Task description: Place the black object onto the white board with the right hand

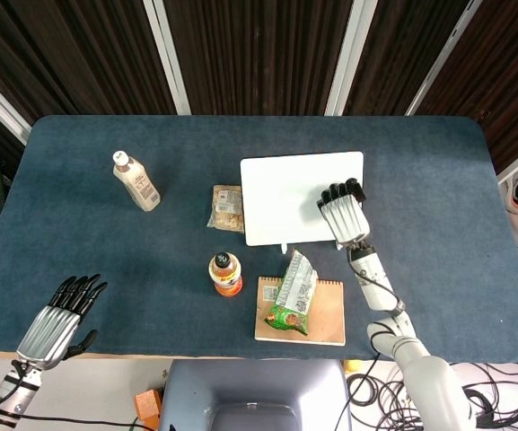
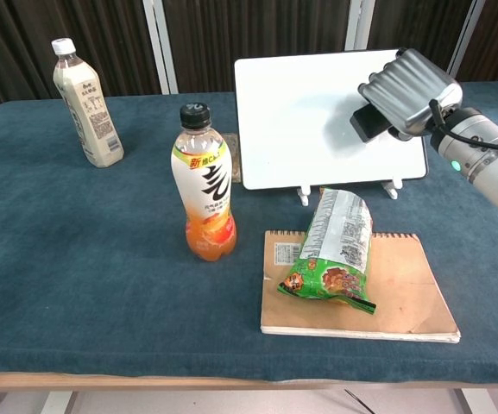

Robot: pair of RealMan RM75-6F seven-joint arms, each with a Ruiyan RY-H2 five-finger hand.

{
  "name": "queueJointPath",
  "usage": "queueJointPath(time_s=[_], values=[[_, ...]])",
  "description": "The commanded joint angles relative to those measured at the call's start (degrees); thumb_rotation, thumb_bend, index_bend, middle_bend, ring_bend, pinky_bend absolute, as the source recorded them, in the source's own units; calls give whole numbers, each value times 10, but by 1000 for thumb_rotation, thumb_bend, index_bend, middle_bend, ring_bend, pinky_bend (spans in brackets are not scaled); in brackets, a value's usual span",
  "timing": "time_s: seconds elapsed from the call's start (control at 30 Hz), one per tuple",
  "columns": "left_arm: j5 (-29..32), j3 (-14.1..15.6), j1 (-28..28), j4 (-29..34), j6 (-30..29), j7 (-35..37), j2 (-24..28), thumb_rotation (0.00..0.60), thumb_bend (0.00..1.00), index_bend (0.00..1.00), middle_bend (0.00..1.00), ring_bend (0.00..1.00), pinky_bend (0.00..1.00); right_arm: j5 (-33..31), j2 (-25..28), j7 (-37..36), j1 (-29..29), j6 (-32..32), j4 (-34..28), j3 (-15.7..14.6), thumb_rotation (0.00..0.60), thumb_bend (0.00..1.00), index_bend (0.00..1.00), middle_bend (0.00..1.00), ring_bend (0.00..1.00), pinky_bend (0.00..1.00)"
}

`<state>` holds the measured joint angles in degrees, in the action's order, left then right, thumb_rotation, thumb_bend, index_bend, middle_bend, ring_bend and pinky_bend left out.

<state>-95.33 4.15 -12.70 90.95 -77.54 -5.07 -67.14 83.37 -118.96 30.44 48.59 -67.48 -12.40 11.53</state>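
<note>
**A:** ok head view first, what's where?

**B:** right hand [image 1: 343,208] sits over the right edge of the white board [image 1: 285,193], fingers curled down. Can't make out the black object from up there, the hand covers it. Left hand [image 1: 57,317] hangs off the near left edge of the blue table [image 1: 79,242], fingers straight and apart, nothing in it. Also a milky bottle [image 1: 136,180] far left, a snack packet [image 1: 226,207] just beside the board's left edge, an orange drink bottle [image 1: 225,273] and a green chip bag [image 1: 293,294] lying on a brown notebook [image 1: 326,314].

**A:** and chest view?

**B:** way clearer. The right hand [image 2: 406,83] grips the black object [image 2: 369,122] from above, with the object poking out under the fingers, in front of the board's [image 2: 300,112] right part. Can't tell if it's touching the board yet. Orange drink bottle [image 2: 204,185] stands upright left of the notebook [image 2: 404,289], chip bag [image 2: 337,250] on top.
</note>
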Motion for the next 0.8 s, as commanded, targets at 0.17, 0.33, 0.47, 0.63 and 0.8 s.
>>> queueJointPath(time_s=[0.17,0.33,0.47,0.63,0.8], values=[[2,-1,0,-1,0,3,1,600,340,0,0,0,64,-7,-1,-3,2,-4,3,0,600,236,460,367,444,340],[0,0,0,0,-1,2,1,600,341,0,0,0,64,-12,0,-6,-1,0,1,0,600,236,347,307,424,340],[3,-1,0,2,0,1,2,600,340,0,0,0,64,-16,-1,-3,-3,7,1,0,600,235,201,230,383,341],[3,-1,-1,2,1,0,1,600,340,0,0,0,64,-22,5,-5,-3,3,-5,2,600,236,0,81,292,340],[2,0,-1,2,1,0,1,600,340,0,0,0,64,-27,12,-1,-5,3,-16,4,600,236,0,32,262,340]])
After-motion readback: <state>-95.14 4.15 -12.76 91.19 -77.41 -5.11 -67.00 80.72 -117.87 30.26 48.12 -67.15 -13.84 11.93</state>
